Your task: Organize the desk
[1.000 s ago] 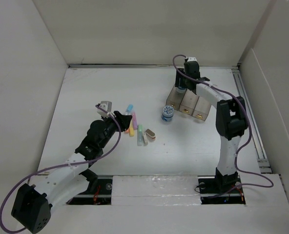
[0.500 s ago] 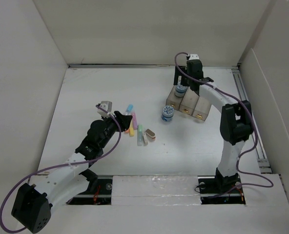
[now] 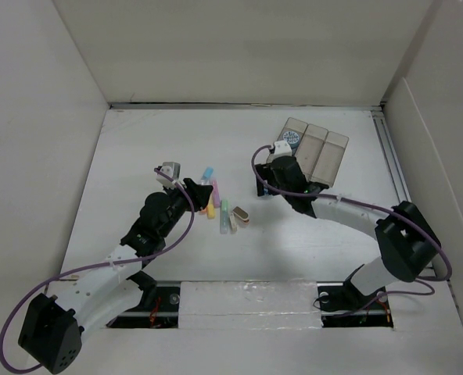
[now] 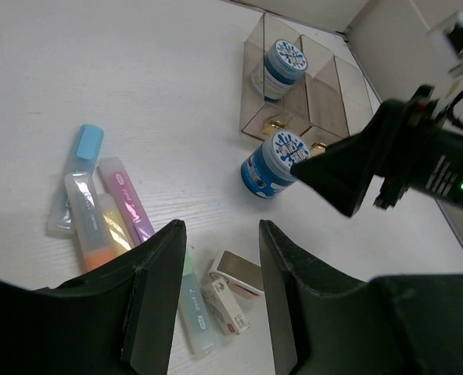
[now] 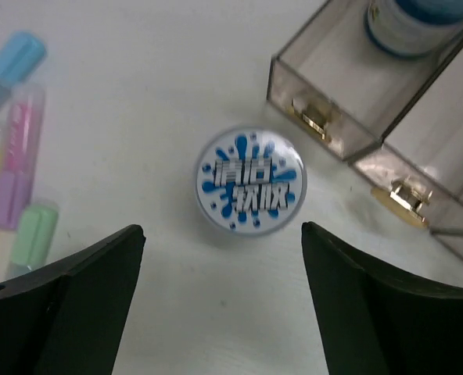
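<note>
The white desk carries a translucent three-compartment bin at the back right, with one blue-lidded jar in its left compartment. A second blue jar stands on the desk in front of the bin, also in the left wrist view. My right gripper is open and empty just above and near this jar, hiding it from the top view. My left gripper is open and empty above pastel highlighters, near a small box and an eraser.
Several pastel highlighters lie in a cluster left of the jar, with a green one beside the small box. White upright panels enclose the desk and a metal rail runs along its right edge.
My right gripper left a jar in the bin's left compartment, then swung forward and left, over the loose jar. The left arm has not moved.
</note>
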Robot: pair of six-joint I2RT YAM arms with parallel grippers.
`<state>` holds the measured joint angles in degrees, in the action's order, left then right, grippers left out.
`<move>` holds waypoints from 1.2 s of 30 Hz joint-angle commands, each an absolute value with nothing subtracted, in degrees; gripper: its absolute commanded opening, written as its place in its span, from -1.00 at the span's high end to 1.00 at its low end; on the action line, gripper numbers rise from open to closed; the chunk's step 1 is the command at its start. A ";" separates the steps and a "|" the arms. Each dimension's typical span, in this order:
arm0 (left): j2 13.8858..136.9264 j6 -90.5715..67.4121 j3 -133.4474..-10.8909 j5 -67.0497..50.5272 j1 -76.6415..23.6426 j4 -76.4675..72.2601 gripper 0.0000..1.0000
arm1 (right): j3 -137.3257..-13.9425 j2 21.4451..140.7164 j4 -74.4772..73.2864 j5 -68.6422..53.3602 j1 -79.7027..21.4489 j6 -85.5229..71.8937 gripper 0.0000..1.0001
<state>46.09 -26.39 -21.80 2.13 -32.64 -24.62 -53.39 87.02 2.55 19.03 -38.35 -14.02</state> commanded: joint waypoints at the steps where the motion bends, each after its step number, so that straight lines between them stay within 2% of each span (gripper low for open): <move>1: 45.79 -26.02 -22.32 1.32 -32.78 -26.72 0.23 | -51.24 84.29 2.82 22.42 -38.94 -16.17 -0.76; 3: 45.62 -26.02 -22.41 1.23 -32.78 -26.54 0.23 | -50.63 84.63 2.20 21.89 -38.94 -16.79 -0.84; 8: 45.70 -26.02 -22.32 1.49 -32.78 -26.54 0.23 | -53.25 89.72 1.93 19.69 -37.62 -17.49 -0.84; 20: 46.41 -25.84 -22.24 2.11 -32.78 -26.81 0.23 | -62.23 97.65 2.02 21.97 -36.47 -15.21 -0.63; 22: 46.23 -25.75 -22.15 2.02 -32.78 -27.07 0.23 | -63.19 98.78 1.50 21.97 -36.47 -15.20 -0.52; 32: 47.20 -25.75 -22.33 2.28 -32.78 -27.25 0.23 | -63.01 100.46 0.44 21.18 -36.47 -15.91 -0.61; 36: 47.37 -25.75 -22.24 2.46 -32.78 -27.51 0.23 | -62.41 98.18 1.05 22.06 -37.00 -16.00 -0.06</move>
